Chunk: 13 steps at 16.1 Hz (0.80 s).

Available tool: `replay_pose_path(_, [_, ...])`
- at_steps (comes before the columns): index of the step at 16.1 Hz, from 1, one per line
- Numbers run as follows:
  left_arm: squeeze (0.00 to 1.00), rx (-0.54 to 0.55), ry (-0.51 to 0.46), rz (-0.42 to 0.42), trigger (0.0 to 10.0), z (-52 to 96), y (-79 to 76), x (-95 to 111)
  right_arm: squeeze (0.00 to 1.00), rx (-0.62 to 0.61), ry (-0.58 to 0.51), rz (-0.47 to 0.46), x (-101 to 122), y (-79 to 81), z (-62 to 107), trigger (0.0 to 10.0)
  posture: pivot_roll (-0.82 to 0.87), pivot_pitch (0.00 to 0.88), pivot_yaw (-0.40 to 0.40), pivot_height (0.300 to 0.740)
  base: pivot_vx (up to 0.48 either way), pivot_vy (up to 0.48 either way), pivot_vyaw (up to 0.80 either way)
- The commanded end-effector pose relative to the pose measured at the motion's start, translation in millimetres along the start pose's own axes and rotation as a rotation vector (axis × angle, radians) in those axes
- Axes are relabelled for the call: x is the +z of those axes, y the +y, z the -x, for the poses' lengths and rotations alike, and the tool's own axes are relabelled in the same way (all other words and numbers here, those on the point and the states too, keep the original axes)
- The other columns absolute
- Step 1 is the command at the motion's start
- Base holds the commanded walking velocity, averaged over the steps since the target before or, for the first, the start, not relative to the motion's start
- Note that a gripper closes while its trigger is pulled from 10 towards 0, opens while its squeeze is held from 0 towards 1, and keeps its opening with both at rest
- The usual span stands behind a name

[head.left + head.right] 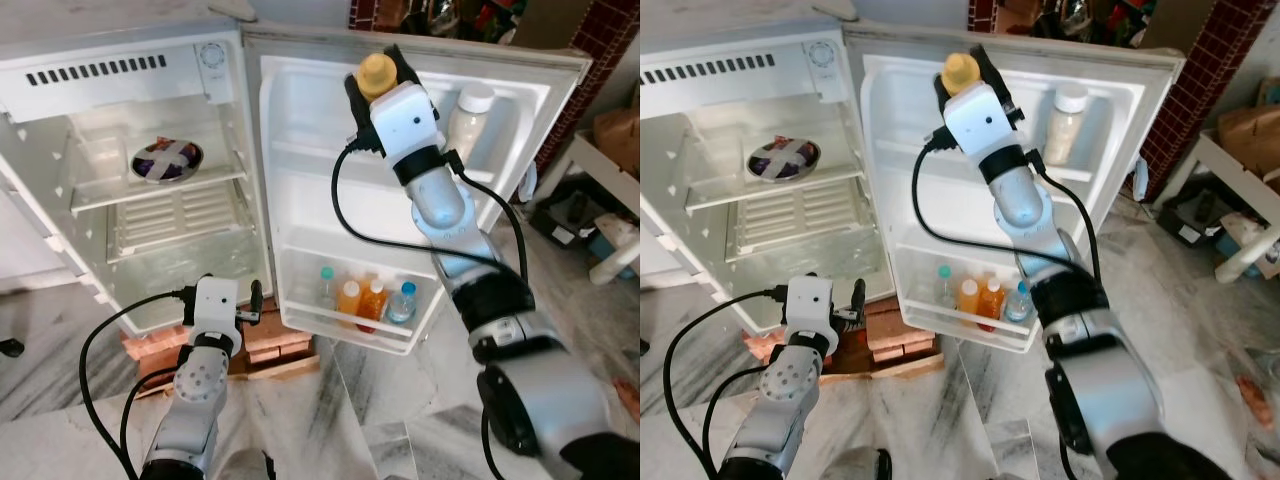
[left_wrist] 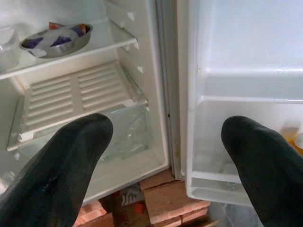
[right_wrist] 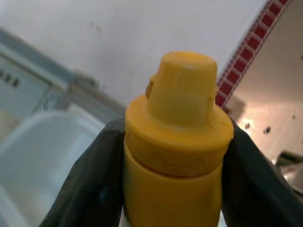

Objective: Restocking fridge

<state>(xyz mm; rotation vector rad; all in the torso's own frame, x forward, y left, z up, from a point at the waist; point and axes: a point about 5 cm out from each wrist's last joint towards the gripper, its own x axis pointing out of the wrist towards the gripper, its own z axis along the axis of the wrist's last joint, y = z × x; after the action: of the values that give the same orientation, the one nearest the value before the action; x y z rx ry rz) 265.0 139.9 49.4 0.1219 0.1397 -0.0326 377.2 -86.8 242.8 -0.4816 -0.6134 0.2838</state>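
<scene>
Yellow bottle | stepped cap, upright | clamped in right pincer

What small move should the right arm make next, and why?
Probably lower the right tool toward the top door shelf. It is shut on the yellow bottle, held high at the door's top edge, and the shelf beside the white jar looks free.
</scene>
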Motion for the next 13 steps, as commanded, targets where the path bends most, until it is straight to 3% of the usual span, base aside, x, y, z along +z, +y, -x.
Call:
replay_pose_path(1, [0.00, 0.006, 0.002, -0.007, 10.0, 1.3, 0.7, 0, 0.00, 0.005, -0.003, 0.008, 4, 1.0, -6.8, 10.0, 0.15, 0.068, -0.022, 0.740, 0.000, 0.000, 0.00])
replay_pose_path(8, [0.00, 0.002, 0.004, -0.010, 10.0, 3.1, 0.0, 0, 0.00, 0.021, 0.087, -0.069, -19, 36.3, 5.6, 10.0, 0.17, 0.077, -0.020, 0.740, 0.000, 0.000, 0.00])
replay_pose_path(9, [0.00, 0.001, -0.003, -0.016, 10.0, 3.6, 0.1, 1, 0.00, 0.025, 0.079, -0.070, -18, 39.2, 5.7, 10.0, 0.17, 0.080, -0.023, 0.740, 0.000, 0.000, 0.00])
replay_pose_path(12, [0.00, 0.014, -0.008, -0.015, 10.0, 5.3, 2.4, 3, 0.00, 0.047, -0.089, 0.067, 4, 31.4, -8.3, 10.0, 0.19, 0.091, -0.030, 0.740, 0.000, 0.000, 0.00])
replay_pose_path(13, [0.00, 0.014, -0.007, -0.015, 10.0, 5.9, 2.5, 2, 0.00, 0.049, -0.101, 0.076, 6, 30.6, -10.1, 10.0, 0.19, 0.093, -0.031, 0.740, 0.000, 0.000, 0.00])
